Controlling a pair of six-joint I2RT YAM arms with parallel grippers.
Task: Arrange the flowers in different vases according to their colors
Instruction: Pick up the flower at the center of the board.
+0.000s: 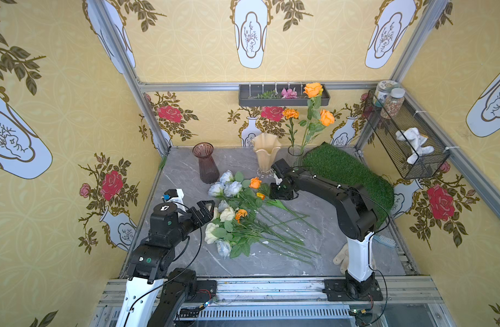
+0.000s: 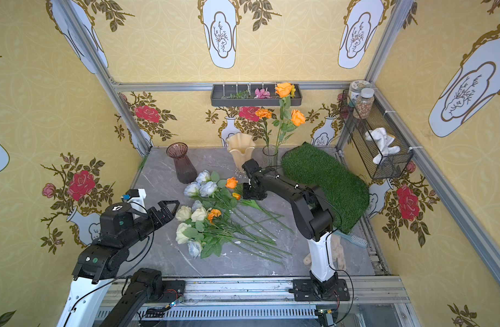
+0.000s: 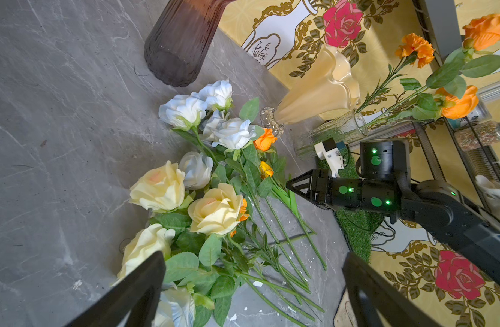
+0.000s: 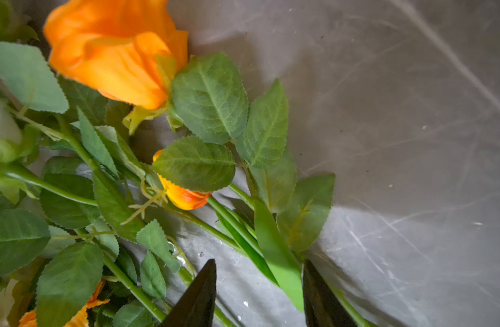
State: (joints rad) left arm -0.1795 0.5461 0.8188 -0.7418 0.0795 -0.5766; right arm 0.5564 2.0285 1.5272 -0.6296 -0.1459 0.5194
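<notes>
The right gripper (image 4: pixel 259 263), jaws half open, straddles the thin green stem (image 4: pixel 288 286) of the orange fabric rose (image 4: pixel 115 56): light, bendy, best held there.

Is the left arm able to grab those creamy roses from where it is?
Probably yes. The left gripper hangs wide open right beside the cream roses. Their blooms lie uncovered with nothing between, though their stems tangle with other stems.

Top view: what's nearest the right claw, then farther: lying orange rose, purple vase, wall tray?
1. Orange rose, lying just beside the right gripper.
2. Purple vase, standing back left.
3. Wall tray, high on the back wall.
</notes>
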